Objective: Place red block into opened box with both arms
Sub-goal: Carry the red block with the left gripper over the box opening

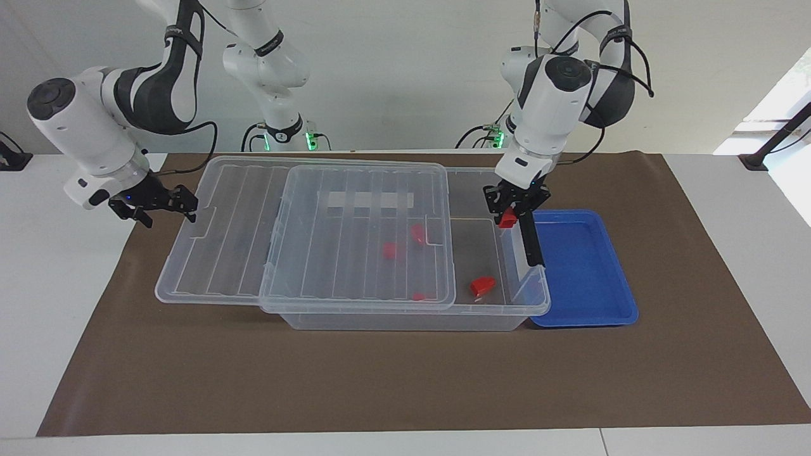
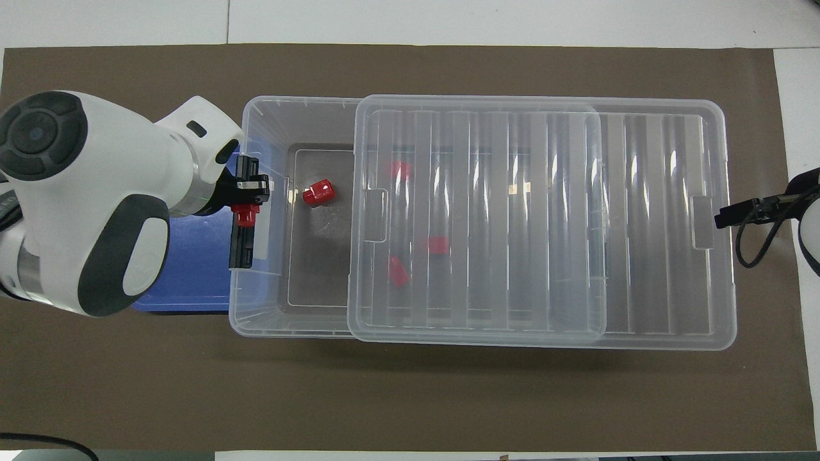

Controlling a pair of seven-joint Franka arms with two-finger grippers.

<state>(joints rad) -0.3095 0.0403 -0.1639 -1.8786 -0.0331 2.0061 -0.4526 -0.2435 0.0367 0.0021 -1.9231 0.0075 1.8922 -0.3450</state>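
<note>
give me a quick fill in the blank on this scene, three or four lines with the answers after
1. The left gripper holds a ____ block.
2. That block hangs over the black ____ bar at the opened box's end.
3. The tray beside the box is ____ in colour.
4. The right gripper is at the edge of the clear ____.

Missing words: red; latch; blue; lid

Robotics lab: 2 bench-mounted arms [image 1: 127, 101], brown mat [image 1: 405, 380]
</note>
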